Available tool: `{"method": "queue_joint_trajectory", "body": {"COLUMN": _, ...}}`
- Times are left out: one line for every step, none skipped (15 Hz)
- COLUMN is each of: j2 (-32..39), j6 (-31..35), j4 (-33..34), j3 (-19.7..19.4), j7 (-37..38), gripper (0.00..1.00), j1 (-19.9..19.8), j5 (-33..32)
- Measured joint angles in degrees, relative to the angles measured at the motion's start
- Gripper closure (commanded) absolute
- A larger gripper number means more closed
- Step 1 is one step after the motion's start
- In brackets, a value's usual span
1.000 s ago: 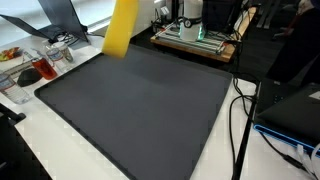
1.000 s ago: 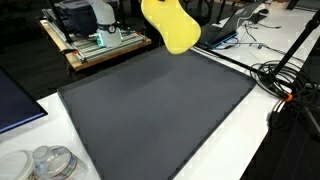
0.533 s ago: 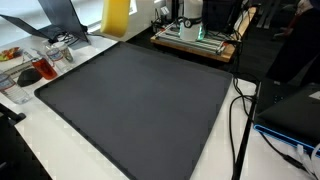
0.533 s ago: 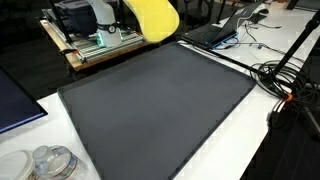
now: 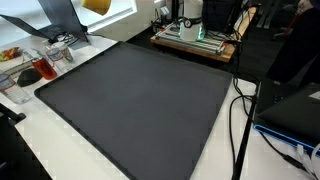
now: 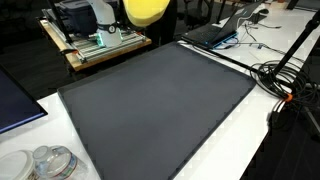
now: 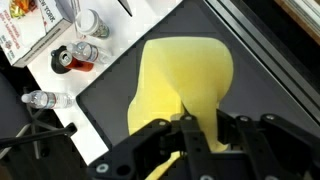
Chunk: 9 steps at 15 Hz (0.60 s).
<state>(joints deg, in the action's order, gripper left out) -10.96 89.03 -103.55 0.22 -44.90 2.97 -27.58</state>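
Now the cloth (image 7: pixel 185 85) is way up: over the last second it has climbed from well above the mat (image 5: pixel 140 100) to the very top edge in both exterior views, where only its lower end peeks in, (image 5: pixel 97 5) and (image 6: pixel 146 9). The jaws are clamped on the cloth's upper edge. The wrist view shows the two fingers pinched together on the yellow fabric, and the rest hangs loose straight below them.

Under the jaws, well apart from the hanging end, lies the mat, dark and flat on the counter (image 5: pixel 40 140). Nothing of the cloth touches it any more. By the look of it the lift is done and the grip is holding, with no sag or slipping to be seen at the pinch.

Off to one side of the jaws, past the mat's edge in the wrist view, sit an upright bottle (image 7: pixel 45 99), a jar (image 7: pixel 88 22) and a printed box (image 7: pixel 30 30). All of them are well clear of the cloth.
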Motion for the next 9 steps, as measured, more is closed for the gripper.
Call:
{"method": "queue_joint_trajectory", "body": {"j2": -0.2, "j6": 0.0, "j4": 0.5, "j3": 0.0, "j7": -0.3, "gripper": 0.63, "j1": 0.0, "j5": -0.4}}
{"method": "queue_joint_trajectory", "body": {"j2": -0.2, "j6": 0.0, "j4": 0.9, "j3": 0.0, "j7": -0.7, "gripper": 0.56, "j1": 0.0, "j5": -0.6}}
{"method": "queue_joint_trajectory", "body": {"j2": -0.3, "j6": 0.0, "j4": 1.3, "j3": 0.1, "j7": -1.0, "gripper": 0.49, "j1": 0.0, "j5": -0.7}}
{"method": "queue_joint_trajectory", "body": {"j2": -0.3, "j6": 0.0, "j4": 1.7, "j3": 0.2, "j7": -1.4, "gripper": 0.43, "j1": 0.0, "j5": -0.8}}
{"method": "queue_joint_trajectory", "body": {"j2": -0.3, "j6": 0.0, "j4": 2.1, "j3": 0.4, "j7": -1.7, "gripper": 0.35, "j1": 0.1, "j5": -0.8}}
{"method": "queue_joint_trajectory", "body": {"j2": -0.3, "j6": 0.0, "j4": 2.5, "j3": 0.6, "j7": -2.1, "gripper": 0.28, "j1": 0.2, "j5": -0.8}}
{"method": "queue_joint_trajectory", "body": {"j2": -0.3, "j6": 0.0, "j4": 2.8, "j3": 0.8, "j7": -2.3, "gripper": 0.2, "j1": 0.3, "j5": -0.8}}
{"method": "queue_joint_trajectory", "body": {"j2": -0.3, "j6": 0.0, "j4": 3.1, "j3": 1.0, "j7": -2.6, "gripper": 0.14, "j1": 0.4, "j5": -0.8}}
{"method": "queue_joint_trajectory", "body": {"j2": -0.3, "j6": 0.0, "j4": 3.3, "j3": 1.3, "j7": -2.9, "gripper": 0.08, "j1": 0.5, "j5": -0.8}}
